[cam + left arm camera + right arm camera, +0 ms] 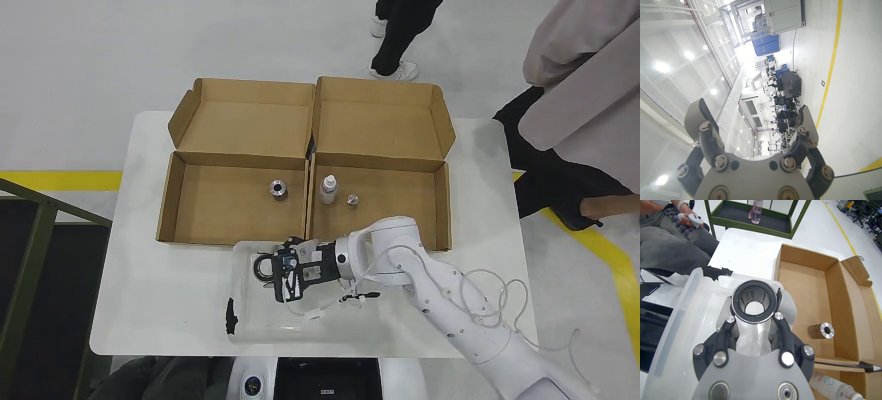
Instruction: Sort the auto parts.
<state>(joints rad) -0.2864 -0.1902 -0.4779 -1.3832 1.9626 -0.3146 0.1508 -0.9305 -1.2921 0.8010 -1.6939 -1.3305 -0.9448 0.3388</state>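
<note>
Bearing (753, 293) — seemingly clamped within right end effector (755, 303).

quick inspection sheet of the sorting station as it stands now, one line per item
surface: white table carrying two open cardboard boxes and a clear bin
job's things: metal sleeve in one box; white bottle and small metal part in the other box; bearing held over the bin
clutter: torn black tape on the bin rim
grippers: right gripper shut on the bearing; left gripper open, holding nothing
cables: white cable looped along the right arm
surroundings: yellow floor line; green rack holding a pink bottle
</note>
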